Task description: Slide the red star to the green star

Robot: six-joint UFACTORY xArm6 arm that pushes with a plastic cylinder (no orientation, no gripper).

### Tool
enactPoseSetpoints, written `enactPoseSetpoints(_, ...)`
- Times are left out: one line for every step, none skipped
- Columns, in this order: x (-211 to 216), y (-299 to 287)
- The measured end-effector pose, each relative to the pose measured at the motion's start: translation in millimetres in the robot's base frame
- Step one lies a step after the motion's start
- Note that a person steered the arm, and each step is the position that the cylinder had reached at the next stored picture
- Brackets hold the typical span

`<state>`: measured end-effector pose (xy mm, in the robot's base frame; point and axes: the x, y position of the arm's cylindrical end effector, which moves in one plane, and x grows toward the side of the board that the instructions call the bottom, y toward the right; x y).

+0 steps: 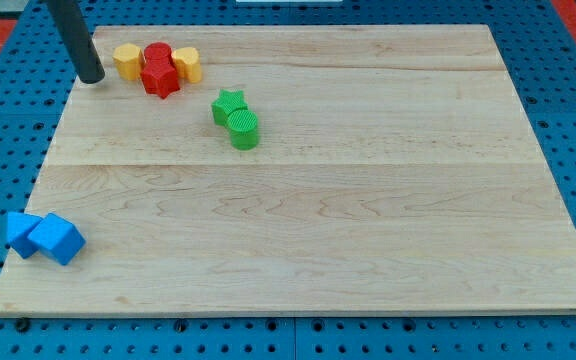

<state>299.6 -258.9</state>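
The red star point(160, 80) lies near the view's top left, touching a red round block point(157, 54) just above it. The green star point(227, 104) lies to the lower right of the red star, with a gap between them, and touches a green round block point(244, 129) below it. My tip point(90, 77) rests on the board at the view's top left, left of the red star, with a yellow block point(126, 60) between them.
A second yellow block point(187, 64) sits right of the red pair. Two blue blocks point(23, 233) point(58, 240) lie together at the view's bottom left corner. The wooden board point(368, 200) sits on a blue pegboard.
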Motion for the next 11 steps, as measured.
enactPoseSetpoints(0, 6)
enactPoseSetpoints(0, 12)
enactPoseSetpoints(0, 38)
enactPoseSetpoints(0, 38)
enactPoseSetpoints(-3, 58)
enactPoseSetpoints(-10, 78)
enactPoseSetpoints(-10, 88)
enactPoseSetpoints(-5, 88)
enactPoseSetpoints(-5, 140)
enactPoseSetpoints(-4, 190)
enactPoseSetpoints(11, 165)
